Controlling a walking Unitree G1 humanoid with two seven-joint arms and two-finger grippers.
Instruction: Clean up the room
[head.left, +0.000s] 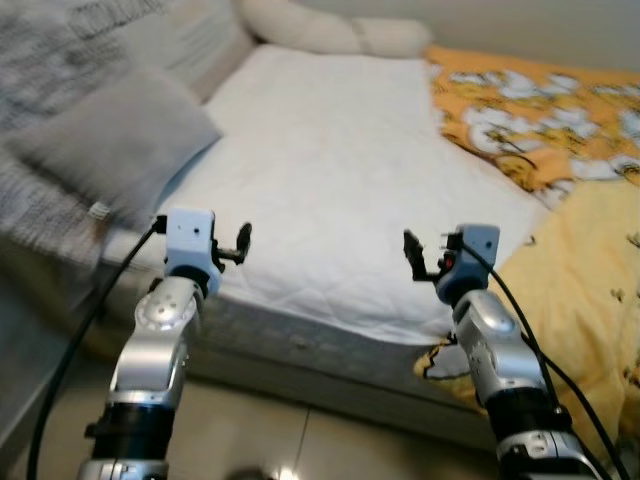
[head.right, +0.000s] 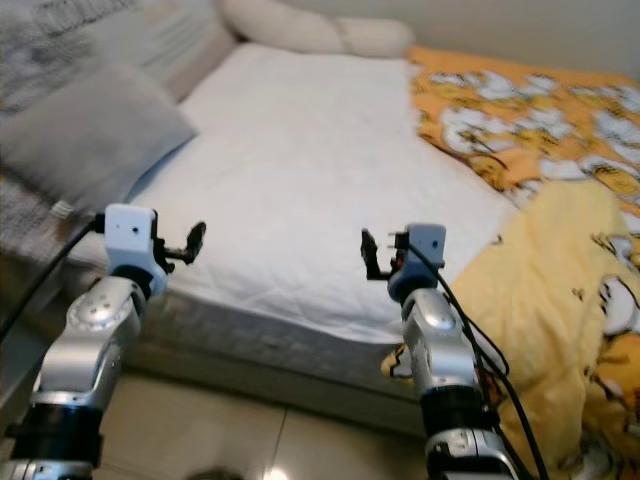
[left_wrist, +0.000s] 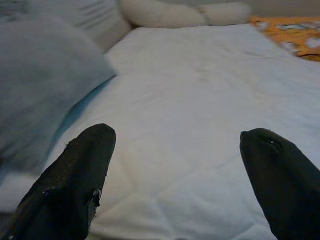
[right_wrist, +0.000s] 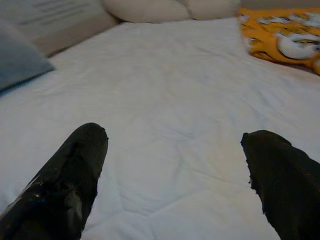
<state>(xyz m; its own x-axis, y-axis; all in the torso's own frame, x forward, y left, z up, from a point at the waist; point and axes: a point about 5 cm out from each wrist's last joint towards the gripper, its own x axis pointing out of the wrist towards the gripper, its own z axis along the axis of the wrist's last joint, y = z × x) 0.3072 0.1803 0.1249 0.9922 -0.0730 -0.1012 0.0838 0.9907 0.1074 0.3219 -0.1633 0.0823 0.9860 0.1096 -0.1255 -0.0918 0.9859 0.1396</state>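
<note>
Both pincers, left pincer (head.left: 243, 240) and right pincer (head.left: 412, 255), hung apart and empty over the mattress's (head.left: 330, 160) near edge; the yellow duvet (head.left: 590, 280), bunched at the mattress's right edge, likely wanted gripping by its hem.

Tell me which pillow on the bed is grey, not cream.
The grey pillow at the bed's left edge, near the left end effector. The cream pillow lies at the head of the white mattress.
</note>
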